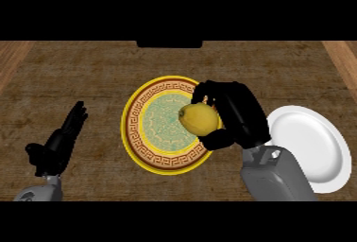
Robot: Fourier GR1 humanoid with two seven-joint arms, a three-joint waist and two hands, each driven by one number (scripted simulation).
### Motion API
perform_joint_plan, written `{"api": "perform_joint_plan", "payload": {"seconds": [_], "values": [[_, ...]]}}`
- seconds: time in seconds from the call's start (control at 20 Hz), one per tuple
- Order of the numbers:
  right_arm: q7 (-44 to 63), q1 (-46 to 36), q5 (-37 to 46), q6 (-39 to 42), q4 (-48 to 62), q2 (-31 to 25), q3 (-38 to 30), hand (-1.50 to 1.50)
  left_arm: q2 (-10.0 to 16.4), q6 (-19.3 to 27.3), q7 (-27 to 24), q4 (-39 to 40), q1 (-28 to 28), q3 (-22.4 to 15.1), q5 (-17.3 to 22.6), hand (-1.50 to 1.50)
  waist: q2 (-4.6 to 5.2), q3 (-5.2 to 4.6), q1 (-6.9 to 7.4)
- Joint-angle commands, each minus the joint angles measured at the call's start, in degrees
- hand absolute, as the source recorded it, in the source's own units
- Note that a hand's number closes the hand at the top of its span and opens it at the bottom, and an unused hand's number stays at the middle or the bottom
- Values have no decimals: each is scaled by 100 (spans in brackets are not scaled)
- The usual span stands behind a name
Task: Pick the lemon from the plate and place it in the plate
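A yellow lemon (197,119) sits in my right hand (233,113), whose fingers and thumb curl round it from the right. Hand and lemon are over the right side of a patterned plate (150,125) with a yellow rim and a green middle. A plain white plate (314,146) lies to the right, beside my right forearm. My left hand (59,139) rests open at the lower left, fingers pointing up and away, apart from both plates.
The brown counter top (83,75) spreads all around the plates. A dark object (169,44) shows at the far edge, top centre. Lighter wood strips run along the upper left and upper right corners.
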Motion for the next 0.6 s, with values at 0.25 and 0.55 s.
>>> {"api": "perform_joint_plan", "payload": {"seconds": [0.25,0.55], "values": [[497,-1237,-596,-1496,2023,138,893,150,-118,75,210,-433,217,-128,-110,0,-2,2,16],[1404,-1752,-1540,-3204,3124,140,1444,-150,73,-72,-61,169,-179,91,-31,0,22,-1,95]]}}
